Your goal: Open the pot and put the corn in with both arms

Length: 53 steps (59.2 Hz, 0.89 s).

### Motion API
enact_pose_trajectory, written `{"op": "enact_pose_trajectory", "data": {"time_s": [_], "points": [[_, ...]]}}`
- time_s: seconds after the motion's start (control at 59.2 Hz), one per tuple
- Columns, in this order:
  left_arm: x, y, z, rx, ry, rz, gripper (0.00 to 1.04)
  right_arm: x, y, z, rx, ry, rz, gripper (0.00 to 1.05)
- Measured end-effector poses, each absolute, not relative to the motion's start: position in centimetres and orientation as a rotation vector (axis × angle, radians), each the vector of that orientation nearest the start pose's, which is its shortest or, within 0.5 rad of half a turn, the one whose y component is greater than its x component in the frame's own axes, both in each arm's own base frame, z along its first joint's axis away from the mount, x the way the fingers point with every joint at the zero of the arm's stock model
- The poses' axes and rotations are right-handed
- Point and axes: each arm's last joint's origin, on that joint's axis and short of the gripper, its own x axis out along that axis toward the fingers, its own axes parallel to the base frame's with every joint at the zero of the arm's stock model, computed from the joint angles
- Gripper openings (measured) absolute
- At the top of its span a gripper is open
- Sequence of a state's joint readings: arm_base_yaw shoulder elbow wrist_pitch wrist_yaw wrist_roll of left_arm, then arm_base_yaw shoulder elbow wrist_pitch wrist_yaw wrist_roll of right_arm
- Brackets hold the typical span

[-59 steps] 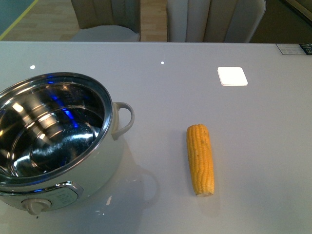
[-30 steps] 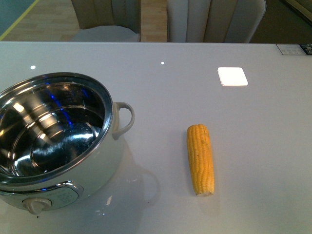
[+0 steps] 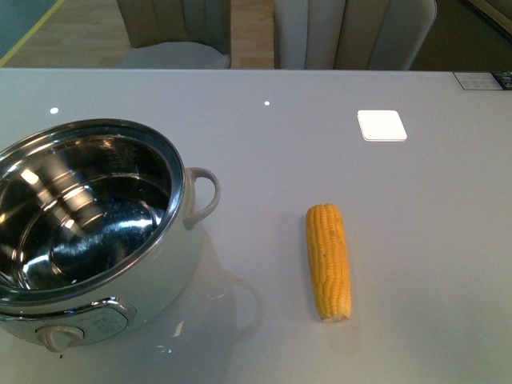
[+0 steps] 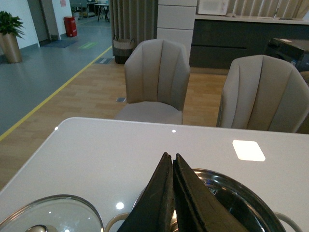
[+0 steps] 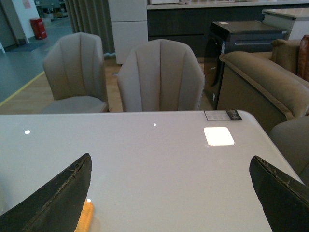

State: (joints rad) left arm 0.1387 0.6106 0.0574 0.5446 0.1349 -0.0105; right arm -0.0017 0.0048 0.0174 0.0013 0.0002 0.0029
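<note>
- Now, the pot sits at the lower left of the front view with its lid off and its steel bowl empty. The corn lies flat on the table at the lower centre-right, well apart from the pot.
- The left gripper has its fingers pressed together on nothing and hangs above the pot's rim. The glass lid rests on the table just beside the pot.
- The right gripper has its fingers spread wide and is empty. Its camera catches only 1 end of the cob, next to 1 finger, so the corn is far off the middle of the gap.
- Risk 1: if the right arm comes down from this offset, 1 finger would likely strike the cob instead of straddling it. A round cob on a glossy table would probably roll away.
- Risk 2: a pinch near the tapered end could let the cob pivot or slip. It might then drop short of the bowl.
- Risk 3: the left arm hangs over the opening. If it does not clear, the 2 arms could meet there, or the corn could catch the rim or the loop handle.
- Risk 4: the lid lies close to the pot, so a careless sweep of the left arm could push it.
</note>
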Motion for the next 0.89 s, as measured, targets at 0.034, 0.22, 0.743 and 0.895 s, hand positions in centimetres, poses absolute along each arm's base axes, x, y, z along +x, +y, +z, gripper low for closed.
{"op": "enact_pose_trajectory", "data": {"time_s": [0.034,0.22,0.743,0.895], "points": [[13.8,1.4,17.6,-0.012,0.006,0.005,0.03,9.7,0.0,16.9,0.003,-0.014,-0.002,0.96],[13.1,0.3,16.8,-0.011,0.001,0.019,0.03,9.7,0.0,16.9,0.003,-0.014,-0.002,0.96],[11.5,0.0,17.1,-0.009,-0.011,0.003,0.03,9.7,0.0,16.9,0.003,-0.014,-0.002,0.96],[11.2,0.0,17.1,-0.009,-0.013,0.003,0.03,9.7,0.0,16.9,0.003,-0.014,-0.002,0.96]]}}
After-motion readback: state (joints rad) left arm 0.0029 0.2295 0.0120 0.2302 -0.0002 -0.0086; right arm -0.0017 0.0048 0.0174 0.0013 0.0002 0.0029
